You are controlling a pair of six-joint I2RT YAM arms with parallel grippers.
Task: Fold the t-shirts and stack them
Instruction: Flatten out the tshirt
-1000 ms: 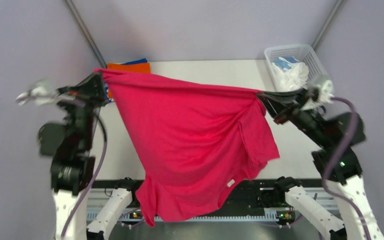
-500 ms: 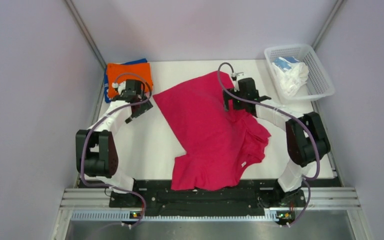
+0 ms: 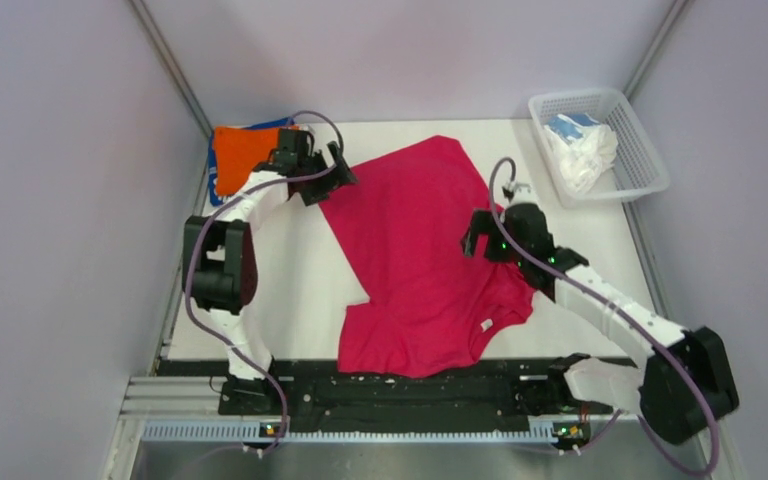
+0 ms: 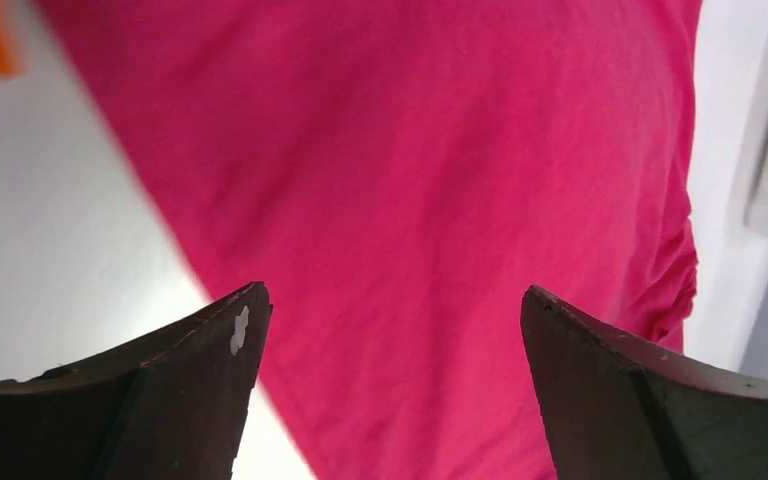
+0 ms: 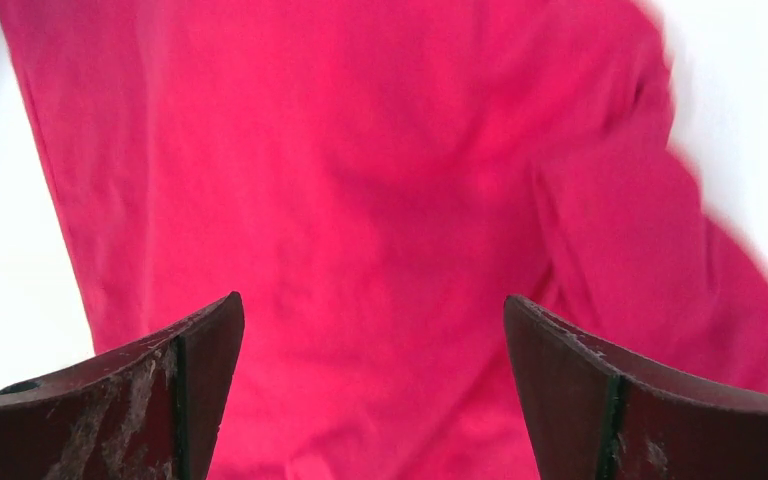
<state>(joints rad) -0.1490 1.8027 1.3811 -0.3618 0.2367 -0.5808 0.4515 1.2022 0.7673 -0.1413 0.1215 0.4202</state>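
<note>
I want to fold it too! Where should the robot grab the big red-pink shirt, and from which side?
Probably take the crimson shirt at its far hem corners: that edge lies flat, while the near sleeves are bunched. The open left gripper sits beside the left corner, so it comes from the left; the open right gripper comes from the right.

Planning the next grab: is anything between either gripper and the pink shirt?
Nothing visible. The left gripper and right gripper are open directly above the shirt; the orange shirt and basket lie off to the sides.
</note>
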